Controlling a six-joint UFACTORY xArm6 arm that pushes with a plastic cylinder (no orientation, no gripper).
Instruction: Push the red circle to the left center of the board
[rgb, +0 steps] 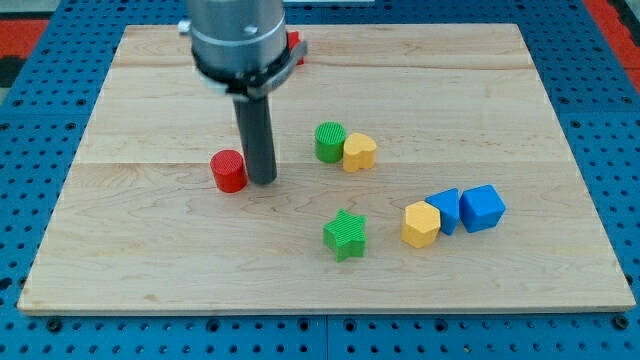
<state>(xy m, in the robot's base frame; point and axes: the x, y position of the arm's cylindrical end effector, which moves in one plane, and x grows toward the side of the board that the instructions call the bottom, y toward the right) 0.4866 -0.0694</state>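
My tip (262, 181) stands just right of the red circle block (229, 171), left of centre on the pale wooden board (150, 260) — no jaws here, only a straight dark rod.

Right of the rod a green cylinder block (329, 141) touches a yellow heart-shaped block (359, 152); lower, a green star block (346, 234); lower right — a yellow hexagonal block (421, 223) beside two blue blocks (445, 210) (483, 207). A red piece (295, 47) peeks from behind the arm at top.
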